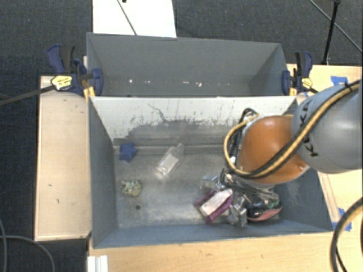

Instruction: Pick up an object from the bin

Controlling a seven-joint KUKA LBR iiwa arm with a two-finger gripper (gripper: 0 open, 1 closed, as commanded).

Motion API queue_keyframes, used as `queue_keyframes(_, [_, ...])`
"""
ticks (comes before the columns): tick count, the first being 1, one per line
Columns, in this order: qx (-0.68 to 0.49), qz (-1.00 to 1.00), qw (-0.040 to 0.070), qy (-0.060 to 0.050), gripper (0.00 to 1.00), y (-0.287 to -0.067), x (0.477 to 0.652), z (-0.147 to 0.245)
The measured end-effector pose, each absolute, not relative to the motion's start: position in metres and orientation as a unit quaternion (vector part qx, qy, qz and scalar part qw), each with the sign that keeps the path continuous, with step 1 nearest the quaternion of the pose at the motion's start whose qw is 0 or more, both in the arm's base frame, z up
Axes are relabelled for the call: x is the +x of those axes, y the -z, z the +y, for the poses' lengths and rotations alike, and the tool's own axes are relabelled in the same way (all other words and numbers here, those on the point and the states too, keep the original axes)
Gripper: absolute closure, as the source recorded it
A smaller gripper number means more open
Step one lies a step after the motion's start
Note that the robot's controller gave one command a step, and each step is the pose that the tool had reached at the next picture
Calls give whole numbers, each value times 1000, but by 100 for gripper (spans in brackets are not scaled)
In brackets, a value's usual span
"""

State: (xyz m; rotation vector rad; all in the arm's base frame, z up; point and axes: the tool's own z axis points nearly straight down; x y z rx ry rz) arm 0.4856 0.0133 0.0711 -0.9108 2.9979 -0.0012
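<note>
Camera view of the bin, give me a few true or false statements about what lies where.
The hand is over a heap at the bin's near right. True.
A pink and purple thing lies in that heap. True.
The clear bottle lies in the heap. False: it lies apart, nearer the back middle.
The blue thing is at the right wall. False: it is at the back left.
A greenish lump lies alone at the left. True.

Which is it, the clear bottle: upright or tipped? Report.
Tipped. The clear bottle lies on its side along the bin floor, left of the gripper.
</note>
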Motion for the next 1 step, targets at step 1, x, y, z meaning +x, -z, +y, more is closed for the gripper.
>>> queue_keyframes(1, [-291, 957, 5, 0, 100, -71, 486, 14])
